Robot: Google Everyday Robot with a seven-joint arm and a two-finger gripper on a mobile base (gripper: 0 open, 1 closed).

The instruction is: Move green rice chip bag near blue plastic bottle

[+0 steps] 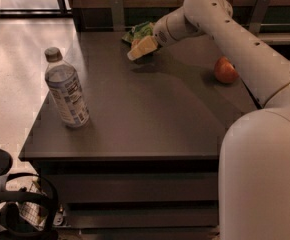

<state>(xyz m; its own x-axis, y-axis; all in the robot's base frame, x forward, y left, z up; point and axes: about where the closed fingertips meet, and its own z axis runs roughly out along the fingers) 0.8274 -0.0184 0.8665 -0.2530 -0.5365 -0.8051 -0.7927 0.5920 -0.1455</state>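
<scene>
The green rice chip bag (143, 30) lies at the far edge of the dark table (150, 119), near its middle. My gripper (141, 48) is right at the bag's near side, reaching in from the right and covering its lower part. The blue plastic bottle (66, 90) stands upright near the table's left edge, well apart from the bag, toward the front. The arm (235, 34) stretches across the right side of the view.
A red apple (226, 70) sits on the table at the right, under the arm. A wall and rail run behind the table's far edge. Light floor lies to the left, and black gear (15, 209) sits at the lower left.
</scene>
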